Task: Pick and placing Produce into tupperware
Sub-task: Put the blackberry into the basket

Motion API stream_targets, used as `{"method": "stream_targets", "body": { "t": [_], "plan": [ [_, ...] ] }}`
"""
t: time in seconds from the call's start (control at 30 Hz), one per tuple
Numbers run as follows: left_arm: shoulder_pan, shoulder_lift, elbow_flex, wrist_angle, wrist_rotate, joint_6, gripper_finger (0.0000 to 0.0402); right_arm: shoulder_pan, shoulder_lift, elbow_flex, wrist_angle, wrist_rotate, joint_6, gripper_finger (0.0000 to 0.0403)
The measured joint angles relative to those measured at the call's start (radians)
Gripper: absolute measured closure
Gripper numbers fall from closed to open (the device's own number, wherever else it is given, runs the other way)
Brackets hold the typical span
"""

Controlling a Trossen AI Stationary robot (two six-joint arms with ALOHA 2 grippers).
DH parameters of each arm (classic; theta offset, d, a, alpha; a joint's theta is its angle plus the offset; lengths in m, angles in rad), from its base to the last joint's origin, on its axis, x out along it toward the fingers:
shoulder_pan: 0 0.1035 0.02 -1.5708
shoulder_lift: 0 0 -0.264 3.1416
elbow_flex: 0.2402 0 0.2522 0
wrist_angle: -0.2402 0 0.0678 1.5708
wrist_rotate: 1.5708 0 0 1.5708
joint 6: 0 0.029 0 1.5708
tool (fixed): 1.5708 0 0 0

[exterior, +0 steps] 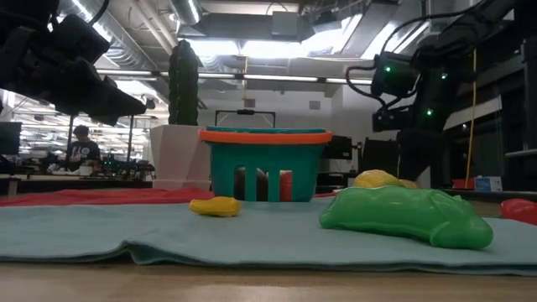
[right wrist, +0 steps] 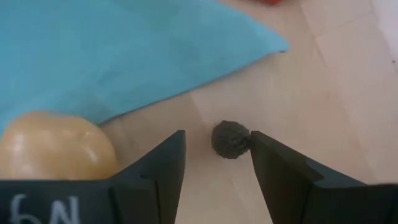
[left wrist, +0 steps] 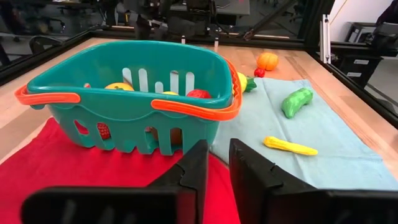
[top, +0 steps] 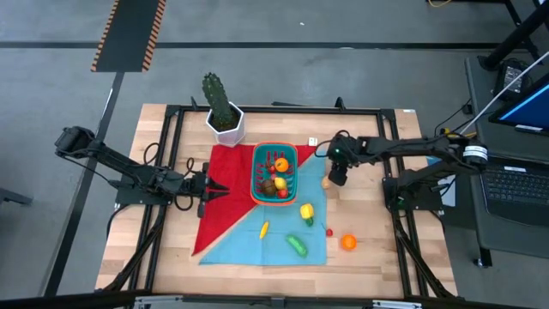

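Right wrist view: right tool points down at bare wood, fingers parted, nothing between them but the surface and a small dark grey ball lying in the gap (touching neither finger, as far as I can tell). A pale yellow-tan produce piece sits just beside one finger, at the edge of the blue cloth.

High view: right tool hangs over the surface just right of the tupperware, the tan piece next to it.

Left tool is low over the red cloth, fingers slightly apart, gripping nothing, aimed at the near wall of the tupperware. From above, the left tool sits left of the container, close but apart.

Tupperware stands upright where the red and blue cloths meet, with several produce pieces inside (orange, yellow, red visible). Loose produce on the blue cloth: yellow pepper, small yellow piece, green cucumber. Orange and a small red piece lie near the cloth's right edge.

Cactus in a white pot stands behind the container.
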Motion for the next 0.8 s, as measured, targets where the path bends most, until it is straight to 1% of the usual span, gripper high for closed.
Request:
{"method": "stream_targets", "body": {
  "t": [0.4, 0.8],
  "plan": [
    [0.0, 0.0, 0.0, 0.0, 0.0, 0.0, 0.0319, -0.014, 0.093, -0.002, 0.031, -0.009, -0.003, 0.0222],
    [0.0, 0.0, 0.0, 0.0, 0.0, 0.0, 0.0299, -0.014, 0.1, -0.003, 0.076, -0.02, 0.002, 0.0222]
  ]
}}
